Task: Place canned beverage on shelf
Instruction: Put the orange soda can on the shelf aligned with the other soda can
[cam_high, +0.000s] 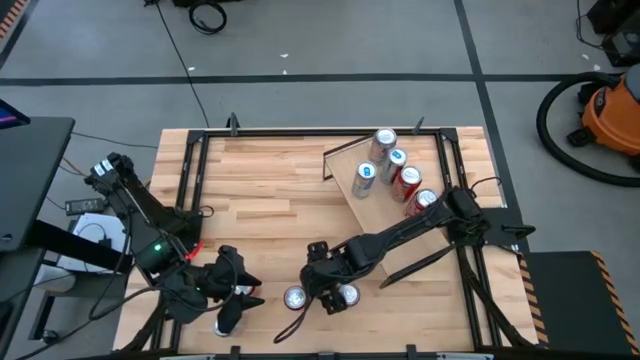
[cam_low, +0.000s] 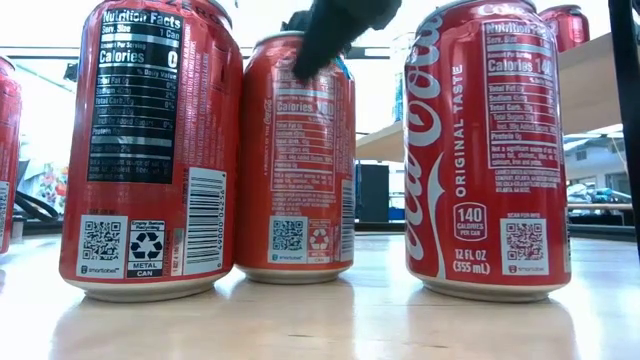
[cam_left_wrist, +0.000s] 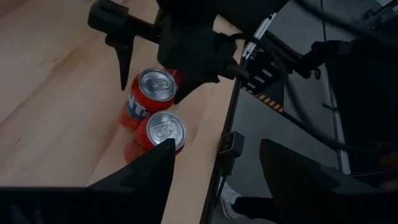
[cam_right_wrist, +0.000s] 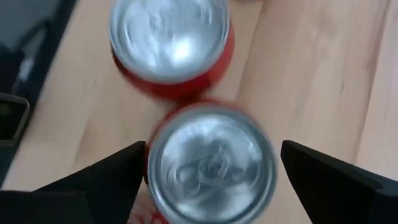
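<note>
Where the cans must end up, the shelf (cam_high: 352, 165): a light plank lying slanted on the far right of the counter (cam_high: 260, 190), with five cans already on it.
Right hand (cam_high: 325, 282): low over the near middle of the counter, its fingers spread wide on both sides of one can and not yet pressing it.
Left hand (cam_high: 225, 298): waits near the front left; its fingers stand apart and I see nothing between them.
Target can (cam_right_wrist: 211, 168): upright on the counter, well apart from the shelf, with a second can (cam_right_wrist: 169, 37) just beside it.
Handling: I judge it unopened, so rather heavy. The thin, smooth wall can dent or slip. Hold it at mid-height across the body, with a firm but not hard squeeze.
Views: only the right wrist view shows the fingers on both sides of the can. Only the low view shows that the cans stand level. Only the high view shows the shelf whole.
</note>
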